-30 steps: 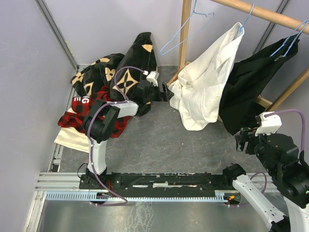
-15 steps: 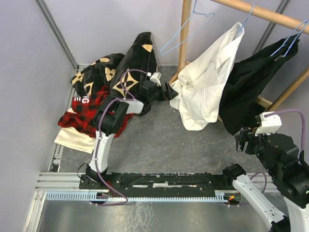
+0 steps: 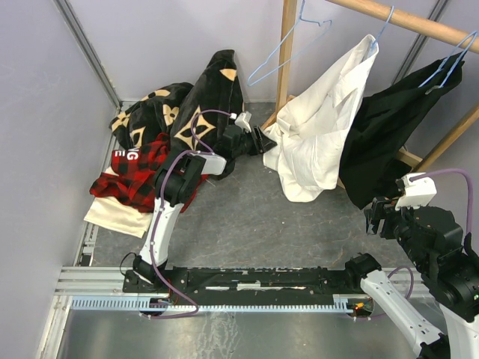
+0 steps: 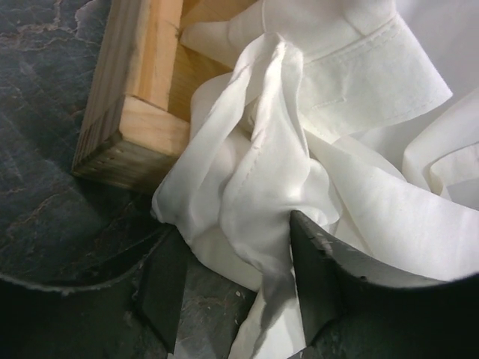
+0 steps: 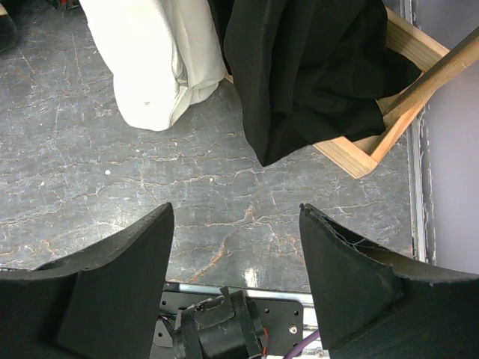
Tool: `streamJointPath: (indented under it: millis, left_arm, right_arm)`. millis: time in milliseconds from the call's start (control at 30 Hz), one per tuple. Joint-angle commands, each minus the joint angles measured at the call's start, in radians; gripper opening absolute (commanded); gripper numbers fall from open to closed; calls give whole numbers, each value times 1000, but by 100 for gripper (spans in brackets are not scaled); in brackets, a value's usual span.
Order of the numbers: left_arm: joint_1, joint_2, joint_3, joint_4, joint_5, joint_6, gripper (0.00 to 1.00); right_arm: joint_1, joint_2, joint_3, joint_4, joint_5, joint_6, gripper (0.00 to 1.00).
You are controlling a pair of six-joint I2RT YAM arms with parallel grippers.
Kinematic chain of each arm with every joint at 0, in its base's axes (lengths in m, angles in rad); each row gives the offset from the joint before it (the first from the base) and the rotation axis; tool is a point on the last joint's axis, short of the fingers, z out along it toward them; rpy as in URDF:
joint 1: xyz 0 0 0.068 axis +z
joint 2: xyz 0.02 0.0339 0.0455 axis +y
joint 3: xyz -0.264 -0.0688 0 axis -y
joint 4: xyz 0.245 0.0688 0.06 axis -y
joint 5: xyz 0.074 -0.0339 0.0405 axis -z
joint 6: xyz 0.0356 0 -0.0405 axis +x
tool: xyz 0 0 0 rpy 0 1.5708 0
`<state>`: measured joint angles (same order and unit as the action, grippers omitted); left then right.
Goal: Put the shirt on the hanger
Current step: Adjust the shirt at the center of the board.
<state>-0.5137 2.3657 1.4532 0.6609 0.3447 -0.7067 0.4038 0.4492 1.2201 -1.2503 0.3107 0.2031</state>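
The white shirt (image 3: 322,127) hangs from the top hook of a light-blue hanger (image 3: 383,22) on the wooden rod; the rest of that hanger is hidden under the cloth. My left gripper (image 3: 263,140) is at the shirt's lower left edge, beside the wooden frame base. In the left wrist view the shirt (image 4: 262,149) bunches into a fold between the left gripper's (image 4: 232,232) open jaws, touching the right finger (image 4: 318,269). My right gripper (image 3: 378,217) hovers open at the right. In its wrist view that gripper (image 5: 236,208) holds nothing above bare floor, with the shirt's hem (image 5: 161,52) ahead.
An empty light-blue hanger (image 3: 288,48) hangs by the wooden post (image 3: 287,67). A black garment (image 3: 389,134) hangs right of the shirt on another blue hanger. Black flower-marked cloth (image 3: 202,105) and a red plaid shirt (image 3: 127,176) are piled at the left. The frame base (image 4: 138,112) is close to my left fingers.
My left arm has stretched a little further right into the shirt's edge, and its jaws have narrowed round the fold. The right arm has not moved.
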Motion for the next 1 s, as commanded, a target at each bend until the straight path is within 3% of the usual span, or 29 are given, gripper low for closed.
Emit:
streamJointPath:
  millis: [0,100,333,567,967]
  left_arm:
    - [1,-1,26,84,42,-63,55]
    - [1,-14,26,85,51,-74,33]
    - [-24,-135,-12,58,23,-53,3]
    - [-42,-159,147,-74,2,9,3]
    - [-121,157,652,-229,79,-33,3]
  right_arm:
    - [-2,13,13,15,-5,-10,76]
    - [-2,14,12,15,-4,-9,76]
    - [-2,13,11,15,-5,-10,75]
    - [-2,17,9,20,-11,-13,76]
    - [-2,3,16,10,2,-8,76]
